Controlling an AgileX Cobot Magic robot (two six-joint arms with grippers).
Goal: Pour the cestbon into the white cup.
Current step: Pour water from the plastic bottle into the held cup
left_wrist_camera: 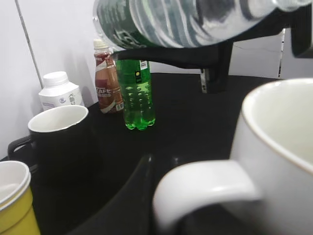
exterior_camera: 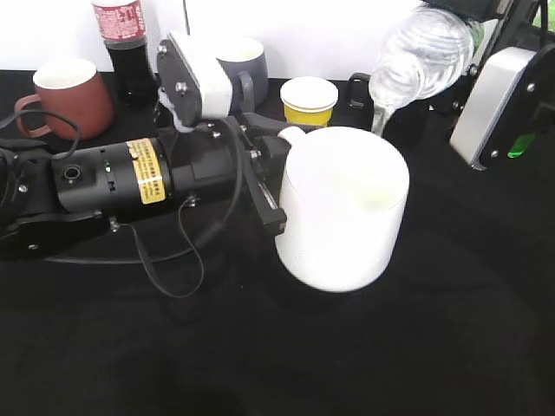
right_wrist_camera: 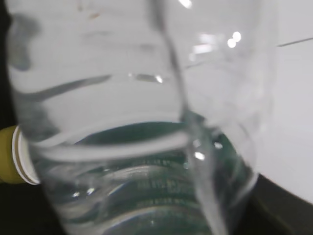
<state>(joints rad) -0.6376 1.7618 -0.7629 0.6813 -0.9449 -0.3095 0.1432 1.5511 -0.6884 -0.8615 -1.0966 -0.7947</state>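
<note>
The white cup (exterior_camera: 342, 217) is a large white mug at the centre of the exterior view, tipped slightly. My left gripper (exterior_camera: 270, 182) is shut on its loop handle. In the left wrist view the handle and cup (left_wrist_camera: 283, 147) fill the lower right, with my gripper's dark finger (left_wrist_camera: 161, 210) against the handle. My right gripper (exterior_camera: 473, 16) holds the cestbon (exterior_camera: 425, 56) tilted steeply, neck down, its mouth just above the cup's far rim. The clear bottle with its green label crosses the top of the left wrist view (left_wrist_camera: 186, 19). It also fills the right wrist view (right_wrist_camera: 146, 147), hiding the fingers.
Behind the cup stand a yellow cup (exterior_camera: 309, 101), a grey mug (exterior_camera: 243, 65), a reddish-brown mug (exterior_camera: 74, 95) and a cola bottle (exterior_camera: 121, 35). The left wrist view shows a black mug (left_wrist_camera: 61, 137), a green soda bottle (left_wrist_camera: 137, 93), a coffee bottle (left_wrist_camera: 107, 78) and a white jar (left_wrist_camera: 58, 90).
</note>
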